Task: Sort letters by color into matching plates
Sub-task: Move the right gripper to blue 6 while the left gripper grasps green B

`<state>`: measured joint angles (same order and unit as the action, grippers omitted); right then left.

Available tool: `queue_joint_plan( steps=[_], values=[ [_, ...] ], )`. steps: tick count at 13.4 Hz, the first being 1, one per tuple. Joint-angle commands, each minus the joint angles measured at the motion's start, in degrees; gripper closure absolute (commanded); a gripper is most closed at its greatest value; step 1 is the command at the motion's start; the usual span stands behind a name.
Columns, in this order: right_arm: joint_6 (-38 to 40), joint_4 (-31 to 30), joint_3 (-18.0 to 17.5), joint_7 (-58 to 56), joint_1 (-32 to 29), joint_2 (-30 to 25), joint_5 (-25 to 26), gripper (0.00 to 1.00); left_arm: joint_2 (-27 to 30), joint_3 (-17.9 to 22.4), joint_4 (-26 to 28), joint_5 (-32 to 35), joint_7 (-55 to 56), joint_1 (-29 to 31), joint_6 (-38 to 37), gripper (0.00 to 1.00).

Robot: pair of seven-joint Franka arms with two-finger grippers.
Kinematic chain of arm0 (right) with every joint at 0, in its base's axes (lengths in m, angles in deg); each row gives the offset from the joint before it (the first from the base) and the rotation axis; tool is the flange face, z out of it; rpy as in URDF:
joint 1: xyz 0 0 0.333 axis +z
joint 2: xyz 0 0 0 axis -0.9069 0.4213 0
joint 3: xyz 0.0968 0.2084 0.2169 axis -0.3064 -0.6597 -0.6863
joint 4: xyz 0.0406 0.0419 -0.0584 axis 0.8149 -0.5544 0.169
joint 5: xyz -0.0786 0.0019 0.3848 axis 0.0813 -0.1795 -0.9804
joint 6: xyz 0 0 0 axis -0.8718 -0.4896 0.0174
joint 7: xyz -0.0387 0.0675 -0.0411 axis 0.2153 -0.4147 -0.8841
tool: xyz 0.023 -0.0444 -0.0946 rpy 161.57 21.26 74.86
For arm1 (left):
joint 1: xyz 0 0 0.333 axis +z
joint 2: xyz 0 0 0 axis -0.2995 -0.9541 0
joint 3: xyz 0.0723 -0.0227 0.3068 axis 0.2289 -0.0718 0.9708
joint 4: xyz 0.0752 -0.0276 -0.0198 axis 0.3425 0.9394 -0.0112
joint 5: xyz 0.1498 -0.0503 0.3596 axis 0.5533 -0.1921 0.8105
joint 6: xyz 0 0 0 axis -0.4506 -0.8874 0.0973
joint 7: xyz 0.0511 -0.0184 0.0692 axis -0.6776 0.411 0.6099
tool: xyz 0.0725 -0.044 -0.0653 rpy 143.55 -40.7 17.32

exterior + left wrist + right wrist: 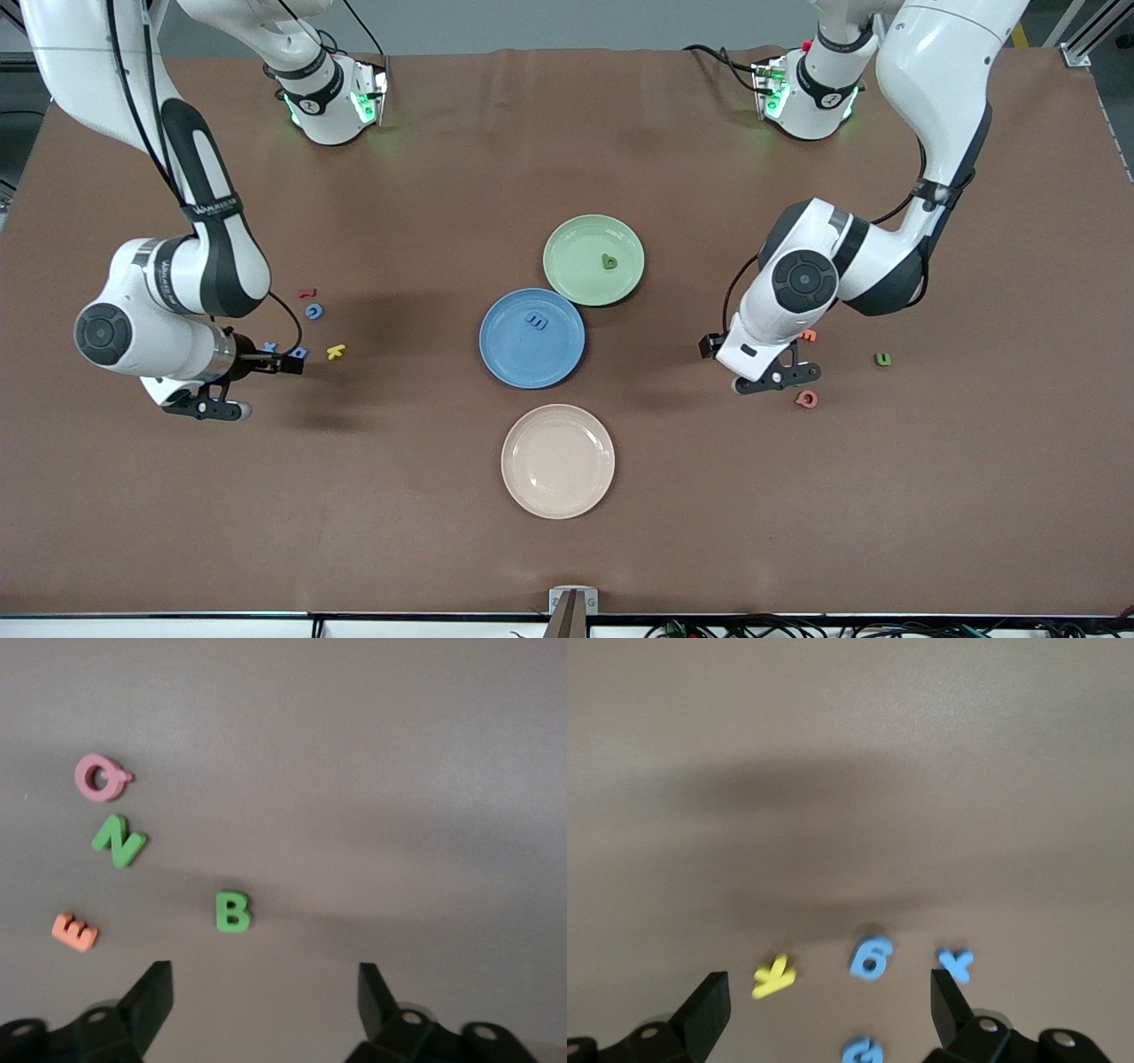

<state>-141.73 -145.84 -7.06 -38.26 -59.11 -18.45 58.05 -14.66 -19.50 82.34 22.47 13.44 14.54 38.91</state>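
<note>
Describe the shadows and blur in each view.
Front view: soft arm shadows on the brown table, sharp overall. Left wrist view: crisp green letter B, faint shadow band. Right wrist view: broad dark shadow, blurred blue letters and yellow letter.

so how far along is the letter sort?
Done: one blue letter on the blue plate, one green letter on the green plate. In hand: nothing; the left gripper hangs over green B, the right gripper over loose blue letters. Most letters remain on the table.
</note>
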Motion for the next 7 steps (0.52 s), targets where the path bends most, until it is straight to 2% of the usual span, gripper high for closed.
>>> queue_joint_plan(
  steps=[1,4,7],
  values=[
    [-2.05,-0.57,-1.19,-1.29,-1.58,1.40,0.91,0.01,-0.28,-0.49,4.29,1.03,-2.16,2.35,6.63,0.20],
    [-3.37,-0.57,-1.19,-2.25,-1.75,2.90,0.91,0.11,-1.78,-0.49,5.18,0.94,-1.91,3.06,7.61,0.38],
    [-3.64,-0.66,-1.19,-3.22,-2.45,3.95,0.82,0.21,-2.74,-0.49,6.85,0.85,-1.03,4.55,9.97,0.40]
  ],
)
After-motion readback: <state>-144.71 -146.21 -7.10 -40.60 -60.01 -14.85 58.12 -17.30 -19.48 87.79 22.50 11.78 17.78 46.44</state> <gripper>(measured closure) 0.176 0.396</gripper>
